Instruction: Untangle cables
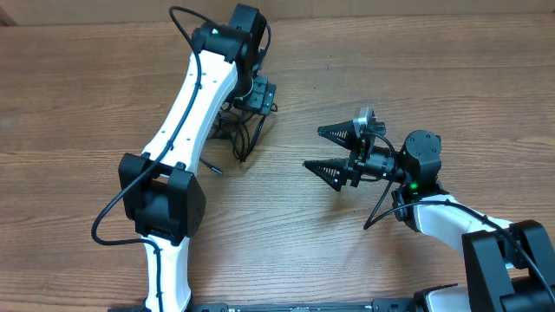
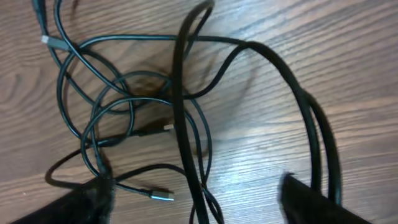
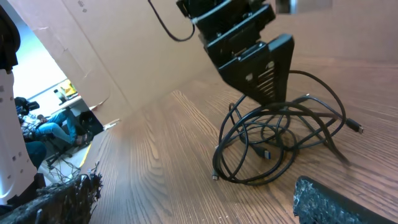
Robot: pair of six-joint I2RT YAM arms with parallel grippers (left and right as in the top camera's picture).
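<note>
Cables (image 2: 179, 106) — one tangled bunch, left pincer (image 2: 199, 202) over it, right pincer (image 1: 312, 148) agape

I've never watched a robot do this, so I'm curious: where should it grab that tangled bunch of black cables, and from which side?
Probably the big outer loop of the cables, from straight above. It seems to arch up off the table, apart from the knotted middle, so a grip there likely misses the rest.
</note>
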